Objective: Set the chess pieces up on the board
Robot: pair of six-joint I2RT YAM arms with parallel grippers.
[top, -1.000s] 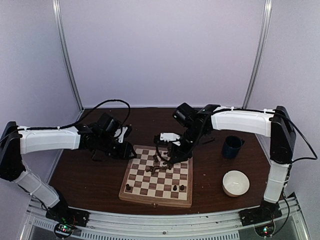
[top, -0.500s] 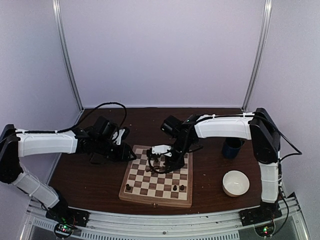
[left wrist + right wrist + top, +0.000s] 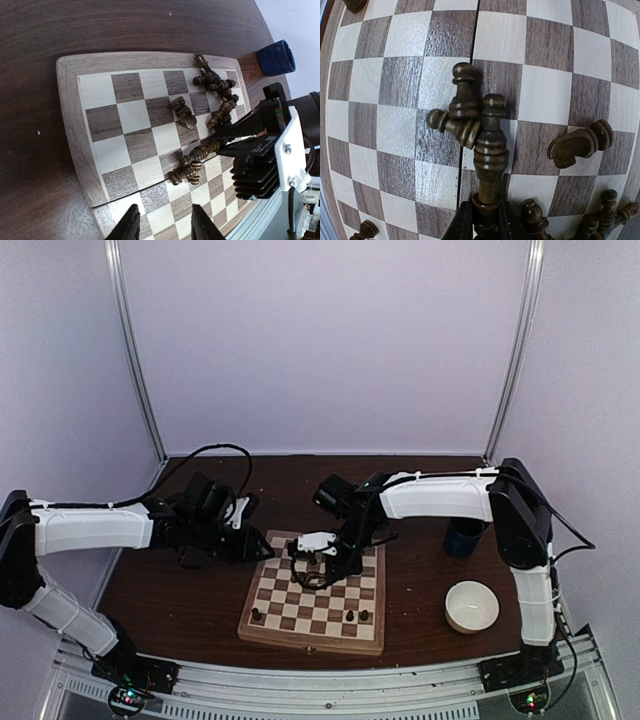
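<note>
Overhead, the right gripper (image 3: 318, 565) is down on the far half of the board (image 3: 300, 602), and the left gripper (image 3: 252, 544) hangs by the board's far left corner. Three of the chess pieces (image 3: 257, 615) stand in the near row, well short of both sets of fingers. A blue cup (image 3: 465, 533) and a white bowl (image 3: 472, 606) sit well apart, inside the right arm's bend.

From the left wrist, its fingers (image 3: 131, 225) are moderately apart with nothing between them, only checkered squares below. Ahead of them lie clusters of toppled pieces, and the right gripper reaches into the nearest cluster.

From the right wrist, the fingertips are narrow, pinched near the head of a tall piece (image 3: 490, 150) that lies with its base away from them. Just beyond, two fallen pieces (image 3: 460, 115) lie crossed against its far end, touching it.

The step in hand, as I judge it, is picking one piece out of the heap. The next move calls for a clean lift clear of the crossed pair, then turning the piece upright over a home square. The risk is that it drags its neighbours along or pivots in the grip.
</note>
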